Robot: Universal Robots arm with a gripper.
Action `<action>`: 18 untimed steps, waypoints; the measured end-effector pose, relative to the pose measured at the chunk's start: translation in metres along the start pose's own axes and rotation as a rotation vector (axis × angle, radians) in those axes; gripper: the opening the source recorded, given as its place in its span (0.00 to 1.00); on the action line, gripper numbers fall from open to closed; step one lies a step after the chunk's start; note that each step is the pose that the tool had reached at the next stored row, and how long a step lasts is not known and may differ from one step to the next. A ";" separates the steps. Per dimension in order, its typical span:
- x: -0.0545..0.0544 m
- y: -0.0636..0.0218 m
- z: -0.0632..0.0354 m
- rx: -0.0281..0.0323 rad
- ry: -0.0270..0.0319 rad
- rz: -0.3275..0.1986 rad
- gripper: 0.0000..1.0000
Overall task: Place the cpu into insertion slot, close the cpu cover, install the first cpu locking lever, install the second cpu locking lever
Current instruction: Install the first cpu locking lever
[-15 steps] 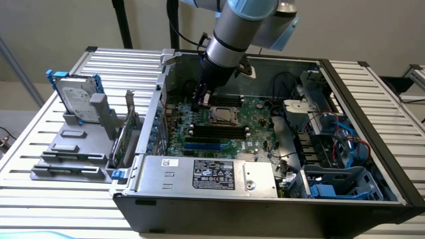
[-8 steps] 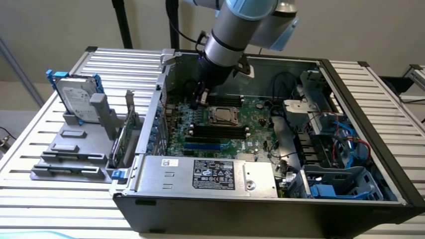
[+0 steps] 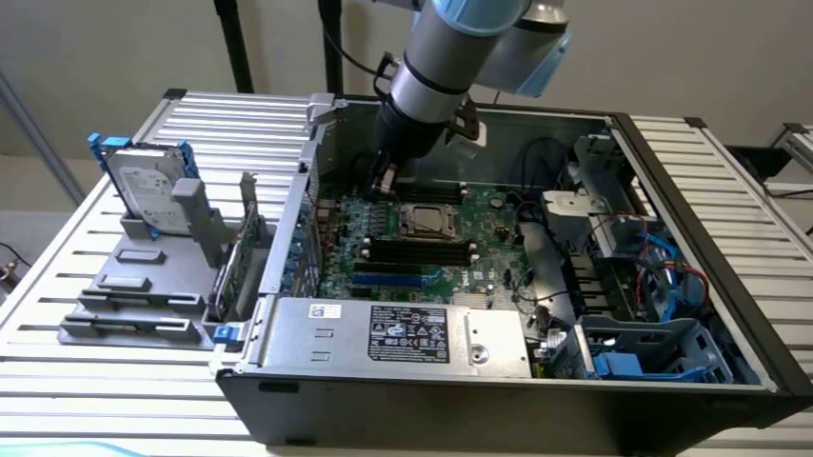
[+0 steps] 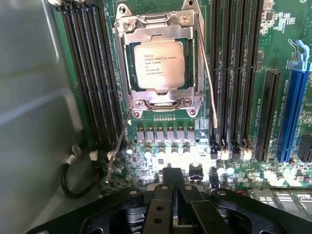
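The cpu (image 4: pixel 159 64) lies flat in the insertion slot (image 4: pixel 124 73) amid the green motherboard (image 4: pixel 282 44). The silvery cpu cover (image 4: pixel 157 24) is down over it, framing the chip through its square opening. Two thin wire levers stick out from the socket: one (image 4: pixel 210 92) runs along one side, the other (image 4: pixel 118 146) slants away from a corner. My gripper (image 4: pixel 174 175) is shut with nothing between its fingers, hovering over the board a short way from the socket. In the exterior view the gripper (image 3: pixel 381 183) hangs inside the case just beyond the socket (image 3: pixel 429 221), toward the exterior view's left.
Long black memory slots (image 4: pixel 92 73) flank the socket on both sides. A blue slot (image 4: pixel 292 112) and a loose black cable (image 4: pixel 73 187) lie nearby. The grey case wall (image 4: pixel 34 97) stands close. A power supply (image 3: pixel 394 333) and a hard drive (image 3: pixel 147 186) are in the exterior view.
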State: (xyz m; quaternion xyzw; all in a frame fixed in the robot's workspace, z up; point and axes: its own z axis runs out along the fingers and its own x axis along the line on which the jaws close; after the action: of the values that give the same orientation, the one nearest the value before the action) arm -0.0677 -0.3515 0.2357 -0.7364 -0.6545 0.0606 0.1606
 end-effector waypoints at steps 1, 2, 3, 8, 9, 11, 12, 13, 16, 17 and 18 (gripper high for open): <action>0.000 -0.0001 -0.0001 -0.0010 0.0058 0.010 0.11; 0.000 -0.0002 -0.0001 -0.0021 0.0115 0.020 0.11; 0.000 -0.0003 -0.0001 -0.0031 0.0173 0.030 0.11; 0.000 -0.0011 0.0002 -0.0062 0.0540 0.072 0.11; 0.000 -0.0014 0.0002 -0.0060 0.0629 0.078 0.11; 0.000 -0.0020 0.0005 -0.0052 0.0831 0.088 0.11; 0.000 -0.0025 0.0006 -0.0044 0.0943 0.091 0.11; 0.000 -0.0028 0.0007 -0.0036 0.1055 0.095 0.11; -0.001 -0.0041 0.0011 -0.0007 0.1398 0.105 0.11; -0.001 -0.0045 0.0012 0.0003 0.1517 0.108 0.11; -0.001 -0.0050 0.0013 0.0014 0.1638 0.111 0.11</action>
State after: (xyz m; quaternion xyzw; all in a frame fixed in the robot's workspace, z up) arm -0.0729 -0.3515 0.2360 -0.7739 -0.5973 0.0094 0.2105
